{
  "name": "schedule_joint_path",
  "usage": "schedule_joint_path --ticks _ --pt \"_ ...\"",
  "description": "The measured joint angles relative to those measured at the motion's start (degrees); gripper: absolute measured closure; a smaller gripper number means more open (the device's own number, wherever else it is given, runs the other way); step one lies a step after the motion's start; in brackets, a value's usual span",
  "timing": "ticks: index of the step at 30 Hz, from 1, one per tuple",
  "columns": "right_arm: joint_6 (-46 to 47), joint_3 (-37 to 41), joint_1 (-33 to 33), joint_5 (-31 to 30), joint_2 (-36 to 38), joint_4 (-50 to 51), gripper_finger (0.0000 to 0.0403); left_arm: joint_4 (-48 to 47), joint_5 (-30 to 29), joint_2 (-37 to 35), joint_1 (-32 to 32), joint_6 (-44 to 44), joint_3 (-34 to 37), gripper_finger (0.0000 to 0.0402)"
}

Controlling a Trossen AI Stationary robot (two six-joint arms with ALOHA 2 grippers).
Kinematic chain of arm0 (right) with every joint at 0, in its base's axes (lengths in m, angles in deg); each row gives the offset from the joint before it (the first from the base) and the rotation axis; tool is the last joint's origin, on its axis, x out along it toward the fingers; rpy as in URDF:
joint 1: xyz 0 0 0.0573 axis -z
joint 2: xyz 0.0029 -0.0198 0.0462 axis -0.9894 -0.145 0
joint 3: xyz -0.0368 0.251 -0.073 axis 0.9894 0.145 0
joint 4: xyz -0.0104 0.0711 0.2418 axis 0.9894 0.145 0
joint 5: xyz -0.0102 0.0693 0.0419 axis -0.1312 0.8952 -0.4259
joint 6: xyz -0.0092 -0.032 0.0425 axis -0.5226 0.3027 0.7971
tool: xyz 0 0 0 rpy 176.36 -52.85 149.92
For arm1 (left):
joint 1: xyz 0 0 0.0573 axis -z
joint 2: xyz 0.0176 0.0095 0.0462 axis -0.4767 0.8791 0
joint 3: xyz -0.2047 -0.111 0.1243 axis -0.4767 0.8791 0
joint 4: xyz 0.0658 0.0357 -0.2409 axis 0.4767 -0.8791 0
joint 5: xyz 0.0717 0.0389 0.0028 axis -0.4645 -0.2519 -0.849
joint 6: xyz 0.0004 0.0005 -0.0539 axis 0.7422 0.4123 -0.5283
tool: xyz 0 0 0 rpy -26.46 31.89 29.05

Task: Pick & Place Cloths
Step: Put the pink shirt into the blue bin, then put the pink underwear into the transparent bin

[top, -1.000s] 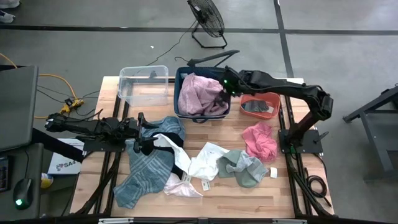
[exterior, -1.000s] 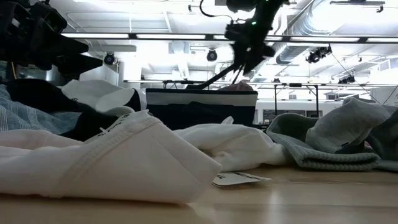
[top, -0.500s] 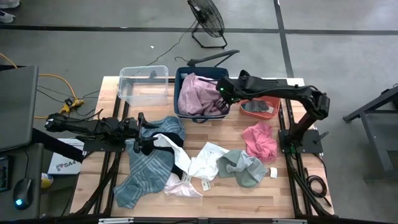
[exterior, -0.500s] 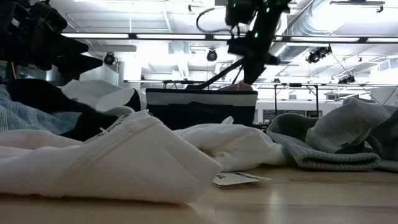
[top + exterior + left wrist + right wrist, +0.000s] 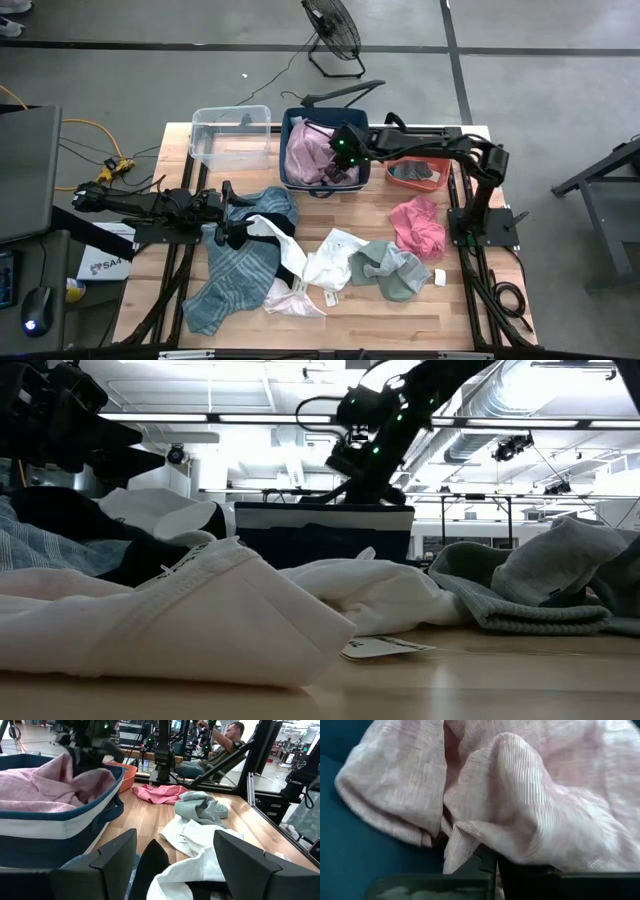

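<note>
The mauve-pink cloth (image 5: pixel 312 152) fills the navy bin (image 5: pixel 296 182) at upper centre; right gripper (image 5: pixel 340 152) pressed together on it, left gripper (image 5: pixel 232 214) spread, centre-left.

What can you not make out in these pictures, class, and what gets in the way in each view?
- High view: contents of the orange bin, partly covered by the right arm.
- Low view: inside of the dark blue basket, hidden by its own wall.
- Right wrist view: whether the mauve-pink cloth is pinched; fabric covers the right gripper.
- Paper tag: print too small.
</note>
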Motion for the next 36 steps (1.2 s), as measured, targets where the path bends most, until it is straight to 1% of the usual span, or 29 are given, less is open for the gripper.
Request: schedule_joint_path --ticks 4,8,13,16,18,20,23,26,30,33,36 --pt "-0.02 -0.02 0.26 1.96 -3.72 -3.77 0.0399 -0.01 -0.01 0.00 0.02 0.00 0.00 0.0144" --pt "0.19 -0.02 0.79 4.30 -6.01 -4.15 0.0399 -0.01 0.02 0.00 0.01 0.00 0.00 0.0144" --pt "-0.12 0.00 0.87 2.60 -4.95 -3.96 0.0399 -0.01 0.02 0.00 0.01 0.00 0.00 0.0144" --pt "-1.32 -0.02 0.87 2.39 -2.28 -3.40 0.0395 -0.01 -0.01 -0.02 0.02 0.00 0.00 0.0144" --pt "-2.52 -0.04 0.66 2.29 -0.38 -2.11 0.0386 -0.01 0.02 -0.02 0.02 0.00 0.00 0.0144" --pt "-3.58 -0.04 0.63 1.77 1.52 -0.15 0.0369 0.00 0.00 -0.01 0.02 0.00 0.00 0.0144" --pt "-4.05 -0.04 0.59 0.78 4.97 2.17 0.0327 -0.01 -0.01 -0.02 0.00 0.00 0.00 0.0144" --pt "-4.09 -0.06 0.59 0.33 7.70 3.59 0.0272 -0.01 0.00 0.00 0.00 0.00 0.00 0.0144" --pt "-4.10 -0.04 0.61 0.94 10.56 8.08 0.0198 -0.01 0.02 -0.02 0.02 0.00 0.00 0.0144" --pt "-3.30 -0.04 0.59 1.31 13.11 15.80 0.0160 0.02 0.02 0.00 0.02 0.00 0.00 0.0144" --pt "0.33 -0.04 0.38 1.22 15.13 25.17 0.0143 -0.01 0.02 -0.01 0.00 -0.01 0.00 0.0144"
